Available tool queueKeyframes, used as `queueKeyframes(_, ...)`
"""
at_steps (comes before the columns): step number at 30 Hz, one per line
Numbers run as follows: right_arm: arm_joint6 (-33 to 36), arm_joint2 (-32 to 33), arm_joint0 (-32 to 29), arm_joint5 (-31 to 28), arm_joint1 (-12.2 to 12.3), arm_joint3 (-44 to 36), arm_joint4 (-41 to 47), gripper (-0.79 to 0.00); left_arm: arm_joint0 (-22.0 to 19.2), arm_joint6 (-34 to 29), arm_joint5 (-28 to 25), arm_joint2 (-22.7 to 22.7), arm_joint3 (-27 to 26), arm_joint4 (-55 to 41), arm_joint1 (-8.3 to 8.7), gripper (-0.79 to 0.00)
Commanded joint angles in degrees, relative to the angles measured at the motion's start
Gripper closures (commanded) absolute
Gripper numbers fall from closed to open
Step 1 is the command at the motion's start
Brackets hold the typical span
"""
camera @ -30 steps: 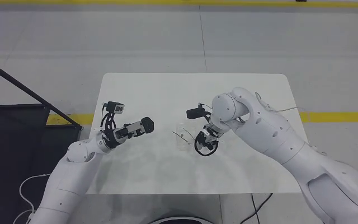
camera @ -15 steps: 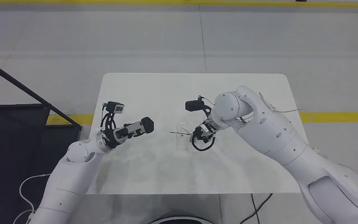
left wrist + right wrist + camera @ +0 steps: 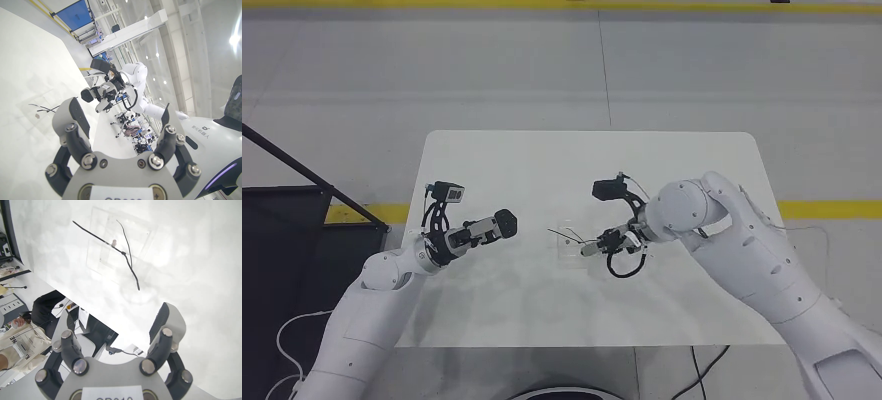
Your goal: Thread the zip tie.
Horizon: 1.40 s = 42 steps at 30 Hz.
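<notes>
A thin black zip tie [image 3: 105, 242] lies on a clear square plate [image 3: 145, 237] near the table's middle; two strands meet at its small head. In the top view the zip tie [image 3: 567, 238] lies on the plate [image 3: 562, 255], just left of my right gripper [image 3: 589, 248]. That right gripper [image 3: 115, 317] stands open and holds nothing, a short way back from the tie's nearer end. My left gripper [image 3: 121, 108] is open and holds nothing. It hovers left of the plate [image 3: 506, 224], facing the zip tie [image 3: 45, 109] and the right gripper [image 3: 94, 101].
The white table [image 3: 522, 170] is bare around the plate. Its front edge [image 3: 79, 306] runs well away from my right gripper. A black frame [image 3: 287, 160] stands off the table's left side.
My right arm's wrist has swung to the right, and its gripper now points mostly down, tilted left, from well above the table. The left arm has kept still.
</notes>
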Motion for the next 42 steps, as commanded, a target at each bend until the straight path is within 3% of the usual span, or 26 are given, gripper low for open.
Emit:
queueKeyframes(1,-4.65,4.77,-4.03,-2.36,1.48,-2.92,0.92,-0.785,0.0,0.0,0.0,0.0,0.0,0.0,0.0,-0.785)
queueKeyframes(10,-26.68,26.27,-29.15,-9.94,7.24,-20.2,-2.01,-0.785,0.0,0.0,0.0,0.0,0.0,0.0,0.0,-0.785)
queueKeyframes(13,-32.01,30.74,-35.64,-13.78,8.16,-24.11,-5.34,-0.785,0.0,0.0,0.0,0.0,0.0,0.0,0.0,-0.785)
queueKeyframes(20,-47.16,36.57,-47.11,-15.81,8.6,-30.16,-10.84,-0.785,0.0,0.0,0.0,0.0,0.0,0.0,0.0,-0.785)
queueKeyframes(24,-50.02,38.92,-50.06,-15.27,8.6,-31.13,-11.03,-0.785,0.0,0.0,0.0,0.0,0.0,0.0,0.0,-0.785)
queueKeyframes(42,-50.01,38.92,-50.06,-15.27,8.6,-31.13,-11.03,-0.784,0.0,0.0,0.0,0.0,0.0,0.0,0.0,-0.785)
